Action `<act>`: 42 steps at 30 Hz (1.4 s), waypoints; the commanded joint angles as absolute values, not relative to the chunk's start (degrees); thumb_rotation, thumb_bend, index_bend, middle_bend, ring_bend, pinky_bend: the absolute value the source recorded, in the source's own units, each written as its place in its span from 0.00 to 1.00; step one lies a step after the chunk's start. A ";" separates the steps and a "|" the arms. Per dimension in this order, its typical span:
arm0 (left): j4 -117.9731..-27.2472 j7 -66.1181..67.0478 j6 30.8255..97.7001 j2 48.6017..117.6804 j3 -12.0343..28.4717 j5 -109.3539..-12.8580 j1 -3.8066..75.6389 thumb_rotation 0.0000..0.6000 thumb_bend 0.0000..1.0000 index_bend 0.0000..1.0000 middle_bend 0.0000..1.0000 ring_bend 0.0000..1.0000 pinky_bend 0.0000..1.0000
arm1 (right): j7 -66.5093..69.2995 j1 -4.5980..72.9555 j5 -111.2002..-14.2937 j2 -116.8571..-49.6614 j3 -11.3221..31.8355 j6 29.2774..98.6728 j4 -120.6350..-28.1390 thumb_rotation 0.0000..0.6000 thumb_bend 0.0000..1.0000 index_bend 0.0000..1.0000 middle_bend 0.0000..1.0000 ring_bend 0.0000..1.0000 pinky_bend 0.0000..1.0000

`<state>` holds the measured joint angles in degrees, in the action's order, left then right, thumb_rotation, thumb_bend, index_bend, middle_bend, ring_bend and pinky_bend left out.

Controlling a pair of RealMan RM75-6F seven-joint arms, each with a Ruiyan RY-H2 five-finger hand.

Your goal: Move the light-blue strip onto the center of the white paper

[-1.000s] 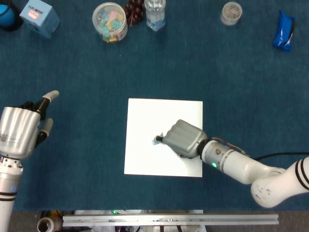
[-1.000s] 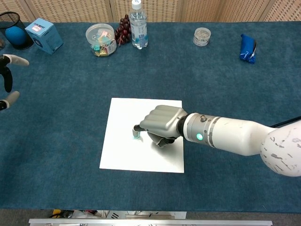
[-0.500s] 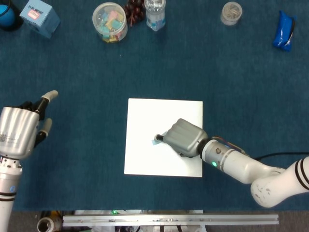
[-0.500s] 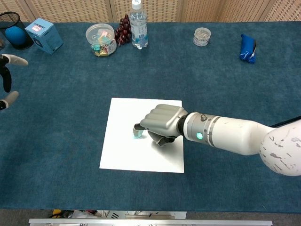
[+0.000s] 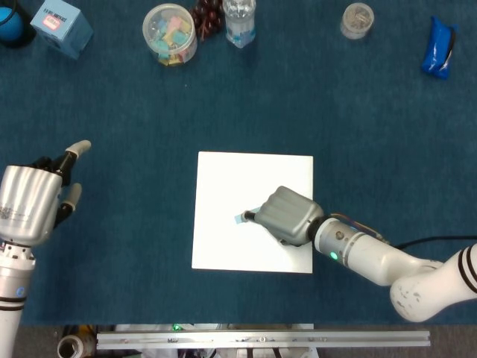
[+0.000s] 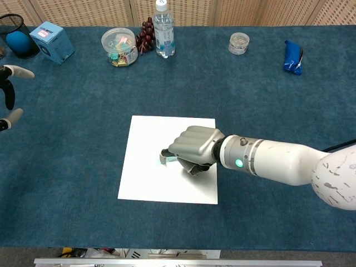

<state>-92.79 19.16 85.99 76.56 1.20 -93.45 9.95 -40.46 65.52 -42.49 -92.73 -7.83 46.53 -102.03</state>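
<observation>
Behind white paper (image 5: 250, 190), jar (image 5: 170, 33) of colourful clips.

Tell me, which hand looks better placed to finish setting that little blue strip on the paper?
The right hand: its fingers are at the light-blue strip over the white paper. The left hand waits off at the table's edge.

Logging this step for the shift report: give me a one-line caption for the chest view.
Right hand presses a fingertip on the light-blue strip near the center of the white paper on the blue tablecloth.
</observation>
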 commanded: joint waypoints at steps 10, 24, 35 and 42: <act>-92.84 19.08 86.07 76.49 1.34 -93.45 9.96 1.00 0.33 0.25 0.61 0.63 0.87 | -39.07 64.78 -44.26 -91.59 -7.10 47.09 -103.03 1.00 1.00 0.23 1.00 1.00 1.00; -92.80 18.13 86.47 75.83 2.24 -92.52 9.91 1.00 0.33 0.25 0.61 0.63 0.87 | -33.61 59.73 -51.26 -82.04 -5.97 53.54 -109.22 1.00 1.00 0.23 1.00 1.00 1.00; -91.84 15.71 86.33 74.97 4.23 -89.56 10.15 1.00 0.33 0.25 0.58 0.61 0.86 | -29.13 49.47 -59.62 -68.00 -9.02 65.03 -114.76 1.00 0.50 0.23 1.00 1.00 1.00; -89.86 12.46 85.58 74.97 5.79 -86.53 10.42 1.00 0.33 0.25 0.52 0.54 0.73 | -25.86 41.09 -62.43 -61.36 -10.88 72.18 -113.67 1.00 0.34 0.23 0.82 0.87 0.99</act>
